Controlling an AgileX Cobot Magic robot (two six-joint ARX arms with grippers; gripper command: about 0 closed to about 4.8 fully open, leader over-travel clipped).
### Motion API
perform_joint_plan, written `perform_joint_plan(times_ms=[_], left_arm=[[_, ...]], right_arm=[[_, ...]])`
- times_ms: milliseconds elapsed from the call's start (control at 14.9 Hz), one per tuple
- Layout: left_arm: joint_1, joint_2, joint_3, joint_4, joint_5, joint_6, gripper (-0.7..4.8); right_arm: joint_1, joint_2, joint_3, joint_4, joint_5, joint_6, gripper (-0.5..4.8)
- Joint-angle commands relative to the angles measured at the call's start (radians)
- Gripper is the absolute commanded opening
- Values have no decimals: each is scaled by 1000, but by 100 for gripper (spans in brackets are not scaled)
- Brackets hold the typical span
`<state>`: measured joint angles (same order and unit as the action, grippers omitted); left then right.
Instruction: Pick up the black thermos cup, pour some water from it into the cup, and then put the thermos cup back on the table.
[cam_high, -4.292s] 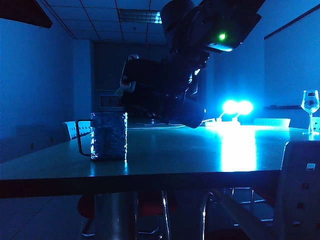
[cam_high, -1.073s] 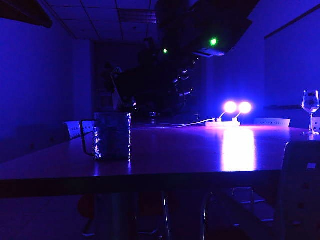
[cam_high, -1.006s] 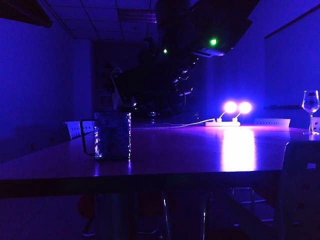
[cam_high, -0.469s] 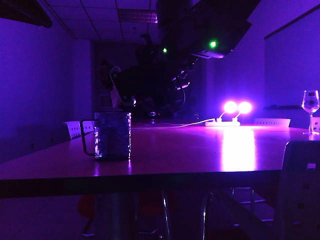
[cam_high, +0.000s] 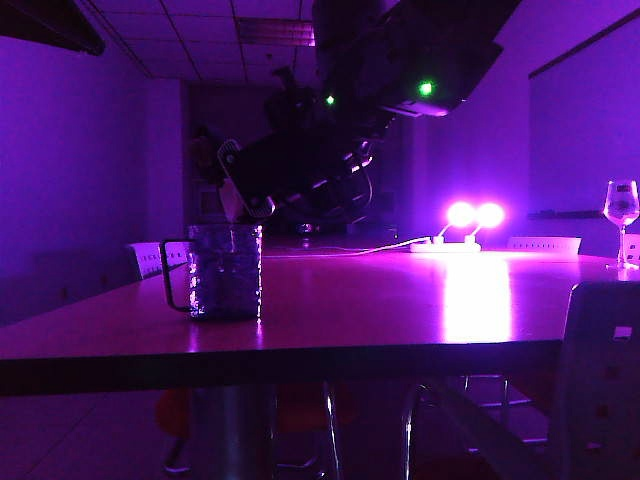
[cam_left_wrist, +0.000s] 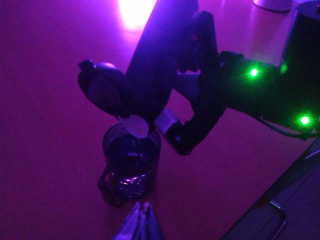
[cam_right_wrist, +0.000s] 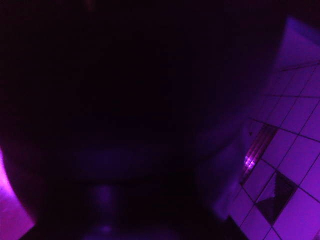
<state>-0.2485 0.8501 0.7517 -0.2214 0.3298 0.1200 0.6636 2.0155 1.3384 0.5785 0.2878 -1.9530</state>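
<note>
Right gripper (cam_left_wrist: 187, 95) clamped the black thermos cup (cam_left_wrist: 155, 60), tilted mouth-down over the cup (cam_left_wrist: 131, 160) near the table's (cam_high: 400, 310) front edge; left gripper (cam_left_wrist: 142, 225) hovered nearby, pressed together.

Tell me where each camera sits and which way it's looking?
Exterior: low at the table edge, looking along it; right arm tips the thermos over the cup.
Left wrist: above, looking down; shut left gripper, right gripper clamping the thermos.
Right wrist: dark, facing ceiling tiles.
Exterior and left wrist share thermos and cup.
</note>
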Motion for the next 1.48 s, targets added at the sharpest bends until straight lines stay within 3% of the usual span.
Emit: perform_joint_plan(times_ms=[67, 1475], left_arm=[[-2, -2, 6, 12, 8, 3, -7], [-2, -3, 6, -2, 12, 0, -7]], right_arm=[[1, -10, 7, 55, -2, -5, 192], [-5, -10, 13, 114, -48, -113, 192]])
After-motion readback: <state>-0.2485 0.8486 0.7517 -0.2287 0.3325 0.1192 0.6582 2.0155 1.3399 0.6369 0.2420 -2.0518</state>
